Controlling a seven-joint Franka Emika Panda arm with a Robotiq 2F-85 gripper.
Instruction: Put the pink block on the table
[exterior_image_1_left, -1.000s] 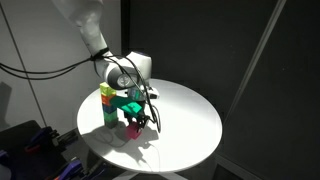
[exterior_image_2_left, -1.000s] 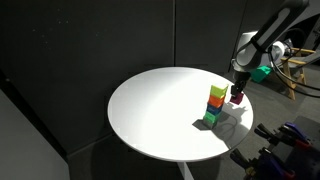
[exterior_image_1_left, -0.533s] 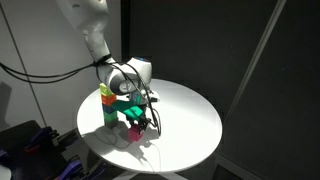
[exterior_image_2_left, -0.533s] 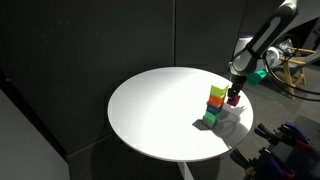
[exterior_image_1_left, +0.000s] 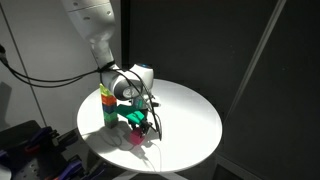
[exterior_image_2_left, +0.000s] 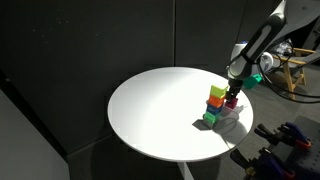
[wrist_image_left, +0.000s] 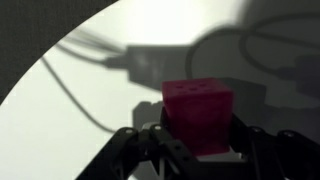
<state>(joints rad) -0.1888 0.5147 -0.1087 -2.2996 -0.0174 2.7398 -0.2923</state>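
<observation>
The pink block (wrist_image_left: 198, 118) is a magenta cube held between the fingers of my gripper (wrist_image_left: 196, 140). In both exterior views the gripper (exterior_image_1_left: 138, 124) (exterior_image_2_left: 231, 101) holds the pink block (exterior_image_1_left: 136, 134) (exterior_image_2_left: 230, 103) low over the round white table (exterior_image_1_left: 185, 125) (exterior_image_2_left: 160, 110), next to a stack of cubes. The stack has a yellow cube (exterior_image_1_left: 105, 92) on an orange cube (exterior_image_2_left: 216, 100) on a blue cube on a green cube (exterior_image_1_left: 110, 113). Whether the block touches the table I cannot tell.
Black cables hang from the gripper over the table (exterior_image_1_left: 152, 105). The table edge lies close behind the stack (exterior_image_2_left: 245, 125). Dark curtains surround the scene, and a chair (exterior_image_2_left: 290, 70) stands beyond the table.
The gripper has lowered the pink block beside the stack, nearer to the tabletop. The stack has not moved.
</observation>
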